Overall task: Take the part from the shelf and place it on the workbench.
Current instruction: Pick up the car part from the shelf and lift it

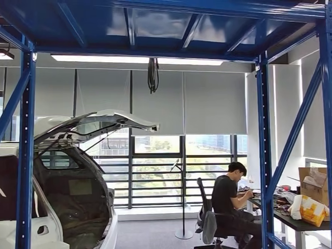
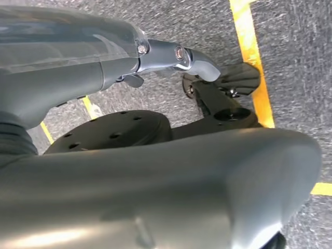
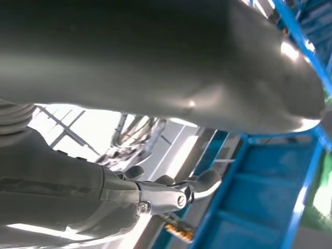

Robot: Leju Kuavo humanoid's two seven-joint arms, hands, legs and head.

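Observation:
I look through a blue steel shelf frame [image 1: 264, 155]; its dark blue deck [image 1: 164, 26] spans overhead. In the left wrist view my left hand [image 2: 149, 176] hangs over grey carpet, the thick grey thumb apart from the finger [image 2: 176, 53], with nothing between them. My right hand [image 3: 156, 57] is raised beside the blue shelf beams [image 3: 266, 192]. Its thumb and a finger [image 3: 164, 198] are spread and hold nothing.
A white car [image 1: 58, 197] with its tailgate raised stands at the left behind a blue upright [image 1: 24, 155]. A person [image 1: 229, 202] sits on an office chair at a cluttered desk [image 1: 301, 224] on the right. Yellow lines [image 2: 250, 57] mark the carpet.

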